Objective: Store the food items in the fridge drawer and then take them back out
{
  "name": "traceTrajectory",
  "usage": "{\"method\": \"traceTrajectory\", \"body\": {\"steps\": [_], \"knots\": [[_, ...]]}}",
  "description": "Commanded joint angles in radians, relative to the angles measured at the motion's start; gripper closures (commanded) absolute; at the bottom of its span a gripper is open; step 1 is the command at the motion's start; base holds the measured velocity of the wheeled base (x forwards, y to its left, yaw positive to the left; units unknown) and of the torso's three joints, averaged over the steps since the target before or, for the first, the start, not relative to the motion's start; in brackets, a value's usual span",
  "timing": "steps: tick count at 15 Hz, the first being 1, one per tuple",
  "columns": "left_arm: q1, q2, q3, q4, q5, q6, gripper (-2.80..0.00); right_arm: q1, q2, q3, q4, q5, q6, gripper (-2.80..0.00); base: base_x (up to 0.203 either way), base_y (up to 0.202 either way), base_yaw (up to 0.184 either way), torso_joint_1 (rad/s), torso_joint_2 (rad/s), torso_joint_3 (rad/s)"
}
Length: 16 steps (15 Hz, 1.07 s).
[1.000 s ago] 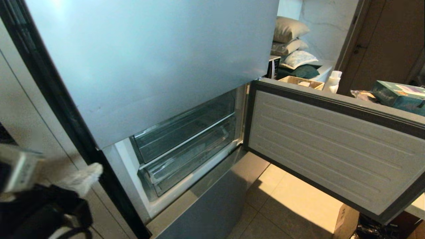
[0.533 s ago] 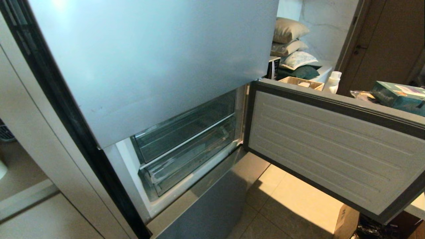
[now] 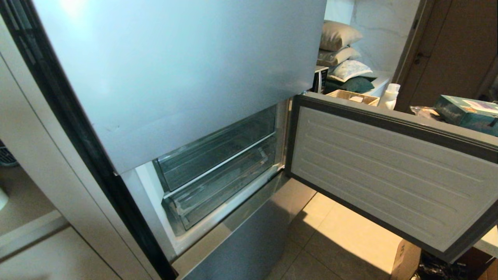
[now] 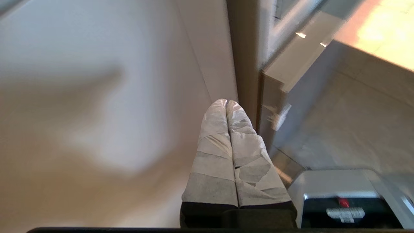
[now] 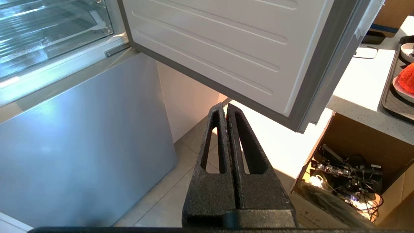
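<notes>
The fridge drawer (image 3: 223, 188) is the lower clear bin in the open silver-blue fridge. It sits pushed in under another clear compartment (image 3: 218, 149), and no food shows inside it. The same drawer (image 5: 48, 35) also shows in the right wrist view. An orange-red roundish food item (image 5: 407, 81) lies on a white plate at the edge of that view. My left gripper (image 4: 226, 102), wrapped in white tape, is shut and empty, hanging low beside the fridge's left side. My right gripper (image 5: 224, 106), black, is shut and empty above the floor below the open door. Neither arm shows in the head view.
The open fridge door (image 3: 389, 171) swings out to the right at chest height. Beyond it is a pale counter (image 5: 362, 87) with a dark tray (image 5: 391, 100), and a cardboard box of cables (image 5: 349, 174) stands under the counter. The shut lower fridge door (image 5: 81, 136) is in front.
One second ago my left arm showed at the lower left of the head view. It has dropped out of that view. The fridge and its door have not moved.
</notes>
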Motion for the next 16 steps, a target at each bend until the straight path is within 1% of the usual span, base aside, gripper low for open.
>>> {"method": "traceTrajectory", "body": {"steps": [1,2,3,4,5,6,7,8,9,10,14,15,16], "knots": [[-0.150,0.031,0.001,0.003,0.000,-0.025,0.00,0.000,0.000,0.000,-0.001,0.000,0.000,0.00,0.000,0.000,0.000,0.000,0.00,0.000],[-0.247,0.011,0.004,0.003,0.007,-0.065,0.00,0.000,0.000,0.000,-0.001,0.000,0.000,0.00,0.000,0.000,0.000,0.000,0.00,0.000],[-0.304,-0.033,0.011,-0.005,0.030,-0.111,0.00,0.000,0.000,0.000,-0.001,0.000,0.000,0.00,0.000,0.000,0.000,0.000,0.00,0.000],[-0.323,-0.061,0.018,-0.021,0.056,-0.183,0.00,0.000,0.000,0.000,0.000,0.000,0.000,0.00,0.000,0.000,0.000,0.000,0.00,0.000],[-0.321,-0.061,0.023,-0.035,0.071,-0.252,0.00,0.000,0.001,0.001,-0.002,0.000,0.003,0.00,0.000,0.000,0.000,0.000,0.00,0.000],[-0.289,-0.060,0.024,-0.036,0.073,-0.254,0.00,0.000,0.001,0.002,-0.004,0.000,0.006,0.00,0.000,0.000,0.000,0.000,0.00,0.000],[-0.222,-0.053,0.024,-0.036,0.071,-0.235,0.00,0.000,0.000,0.002,-0.002,0.000,0.000,0.00,0.000,0.000,0.000,0.000,0.00,0.000],[-0.167,-0.042,0.024,-0.036,0.063,-0.198,0.00,0.000,0.002,0.000,-0.001,0.000,0.000,0.00,0.000,0.000,0.000,0.000,0.00,0.000],[-0.150,-0.052,0.025,-0.036,0.058,-0.172,0.00,0.000,0.002,0.000,-0.001,0.000,0.002,0.00,0.000,0.000,0.000,0.000,0.00,0.000],[-0.156,-0.089,0.025,-0.036,0.055,-0.154,0.00,0.000,0.001,0.000,-0.001,0.000,0.002,0.00,0.000,0.000,0.000,0.000,0.00,0.000],[-0.201,-0.324,0.025,-0.036,0.032,-0.135,0.00,0.000,0.000,0.000,0.001,0.000,0.000,0.00,0.000,0.000,0.000,0.000,0.00,0.000],[-0.206,-0.345,0.025,-0.035,0.032,-0.140,0.00,0.000,0.001,0.001,-0.001,0.000,0.001,0.00,0.000,0.000,0.000,0.000,0.00,0.000],[-0.208,-0.344,0.025,-0.035,0.041,-0.162,0.00,0.000,0.002,0.002,-0.002,0.000,0.003,0.00,0.000,0.000,0.000,0.000,0.00,0.000]]}}
